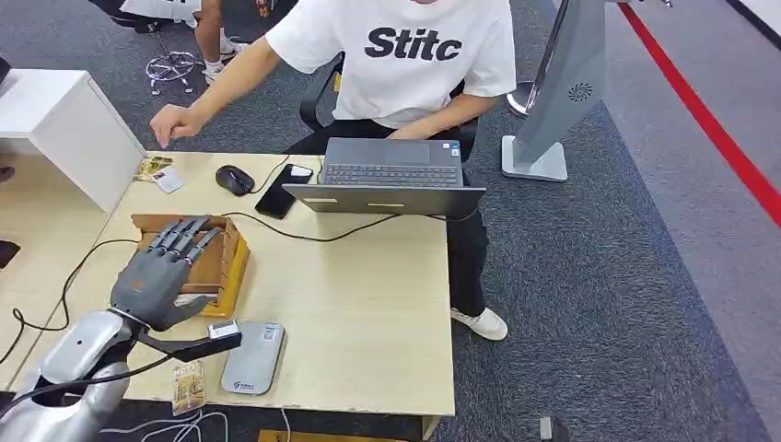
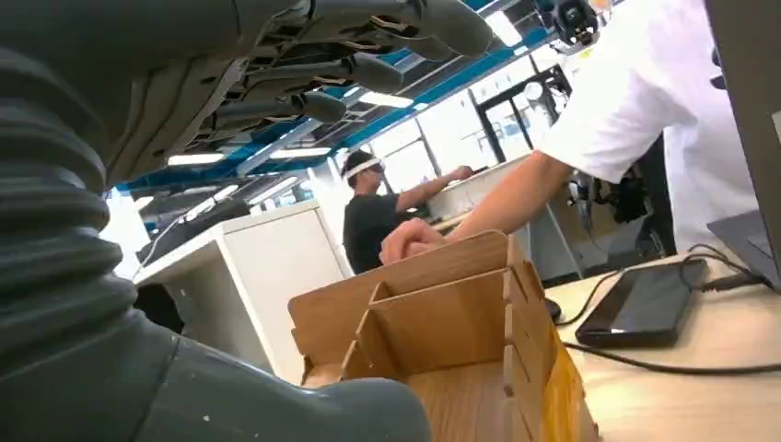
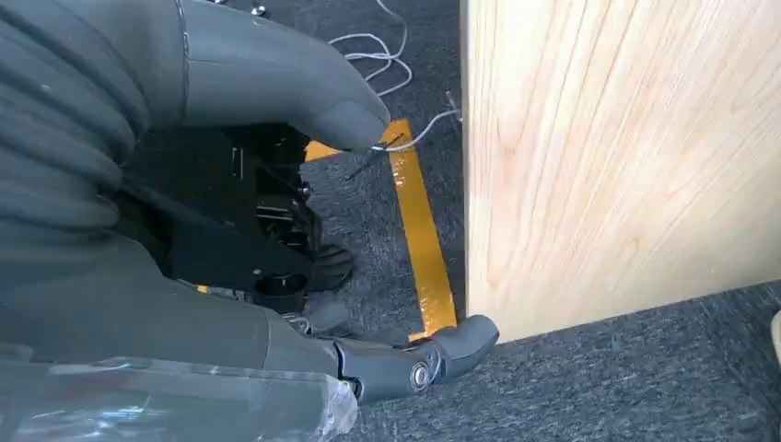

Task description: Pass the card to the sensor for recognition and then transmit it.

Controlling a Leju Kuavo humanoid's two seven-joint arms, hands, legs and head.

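Note:
My left hand hovers over a wooden compartment box, fingers stretched out and apart, holding nothing. In the left wrist view the fingers reach out above the box's dividers. The grey card sensor lies flat by the table's near edge, just right of my left wrist. A small card lies at the table's far left, beside a gold packet. My right hand hangs beside the table's wooden side panel, thumb and fingers apart, with nothing in it.
A person in a white shirt sits across the table, one hand held above the far-left cards. An open laptop, a mouse, a phone and cables lie at the back. Another gold packet sits at the near edge.

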